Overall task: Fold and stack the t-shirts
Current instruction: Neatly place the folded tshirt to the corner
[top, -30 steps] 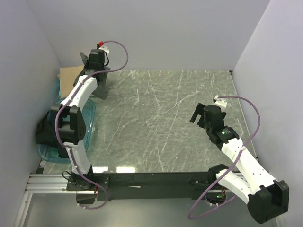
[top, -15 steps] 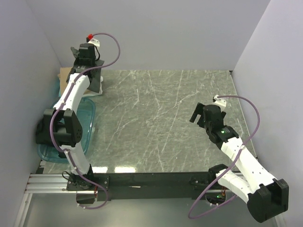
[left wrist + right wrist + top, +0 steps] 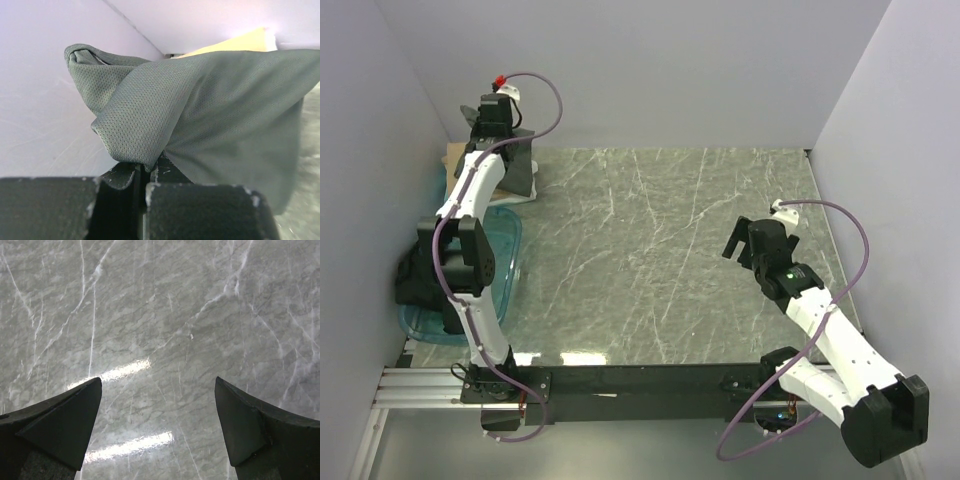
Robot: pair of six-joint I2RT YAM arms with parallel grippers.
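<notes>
At the far left corner of the marble-patterned table [image 3: 650, 250], I count two t-shirts that I can be sure of. One is the dark charcoal-grey t-shirt [image 3: 210, 110], which hangs off the table in the left gripper [image 3: 143, 172]. The other is a tan t-shirt [image 3: 460, 157], of which only a flat corner shows against the left wall, behind the raised arm. Just one translucent teal tub [image 3: 510, 245] sits along the left edge, nearer to me than the grey shirt. A dark mass [image 3: 415, 290] inside it, beside the left arm's elbow, is too hidden for me to name or count.

Two arms are up, each with one gripper. On the left wrist view the two fingers are pressed almost together, with only a thin slit between them. A bunched fold of the grey mesh-knit cloth is pinched in that slit. From there the shirt rises in a rolled edge at upper left and drapes broadly to the right, with the tan shirt peeking over its top edge.

Over on the right, the right gripper [image 3: 157, 382] has its jaws spread wide. Its two dark fingertips sit well apart at the bottom corners of its own view. It holds nothing and touches nothing, and hangs above bare marble on the right half of the table, well apart from both shirts.
</notes>
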